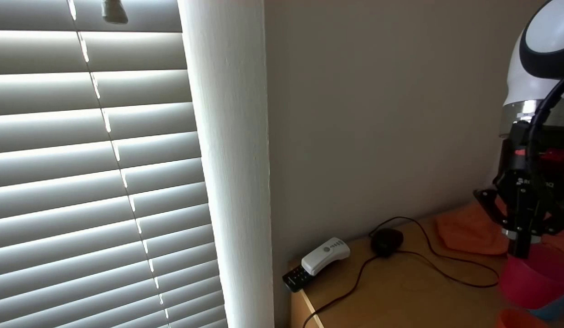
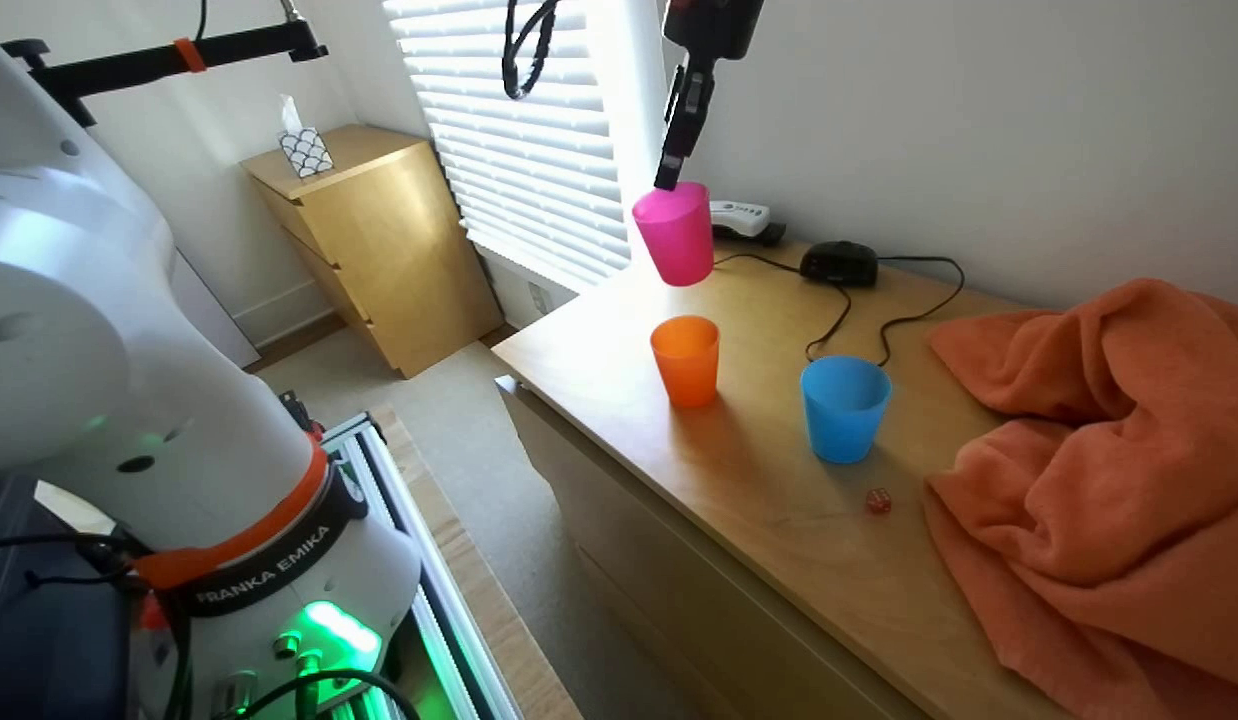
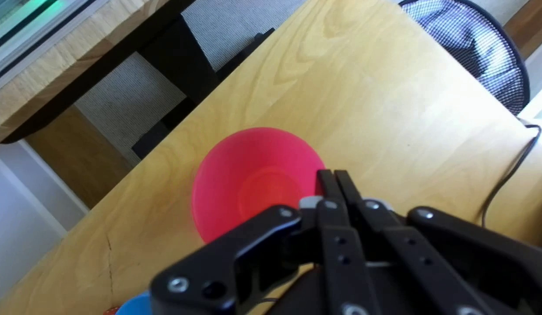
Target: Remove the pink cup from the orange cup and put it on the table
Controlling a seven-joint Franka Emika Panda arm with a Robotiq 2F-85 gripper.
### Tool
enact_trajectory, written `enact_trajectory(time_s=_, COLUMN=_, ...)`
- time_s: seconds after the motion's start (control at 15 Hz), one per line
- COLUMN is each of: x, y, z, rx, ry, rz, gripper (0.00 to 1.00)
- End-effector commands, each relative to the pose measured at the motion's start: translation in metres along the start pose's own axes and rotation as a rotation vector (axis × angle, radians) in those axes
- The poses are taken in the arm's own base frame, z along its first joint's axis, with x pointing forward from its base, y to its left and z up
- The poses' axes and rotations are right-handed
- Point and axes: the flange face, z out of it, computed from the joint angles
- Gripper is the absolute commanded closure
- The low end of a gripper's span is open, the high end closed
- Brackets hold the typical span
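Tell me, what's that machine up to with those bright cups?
A robot arm is holding the pink cup by its rim in its claw, up in the air over the wooden tabletop. The orange cup and blue cup stand upright on it; the pink one hasn't been set down yet.

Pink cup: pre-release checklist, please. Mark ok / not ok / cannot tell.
1. Gripper shut on the rim of the pink cup: ok.
2. Pink cup out of the orange cup: ok, a gap shows in an exterior view.
3. Pink cup resting on the table: not ok, it hangs above.
4. Spot directly below it free: cannot tell, the pink cup blocks the wrist view there.
5. Orange cup upright: ok.
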Motion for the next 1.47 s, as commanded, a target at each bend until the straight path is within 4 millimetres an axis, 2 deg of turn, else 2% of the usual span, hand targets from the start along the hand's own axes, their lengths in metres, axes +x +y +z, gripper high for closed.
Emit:
enact_trajectory(time_s=0.0, x=0.013, y=-0.016, z=0.005, rx=0.029, ry=-0.004, rz=-0.042, gripper=0.99)
enact_trajectory(time_s=0.13, x=0.026, y=-0.020, z=0.016, rx=0.043, ry=-0.029, rz=-0.037, gripper=0.99)
enact_trajectory(time_s=0.4, x=0.055, y=-0.029, z=0.052, rx=0.081, ry=-0.106, rz=-0.019, gripper=0.99)
enact_trajectory(time_s=0.67, x=0.075, y=-0.038, z=0.080, rx=0.110, ry=-0.166, rz=0.023, gripper=0.99)
enact_trajectory(time_s=1.0, x=0.091, y=-0.043, z=0.102, rx=0.108, ry=-0.191, rz=0.074, gripper=0.99)
enact_trajectory(time_s=1.4, x=0.102, y=-0.047, z=0.116, rx=0.090, ry=-0.171, rz=0.114, gripper=0.99)
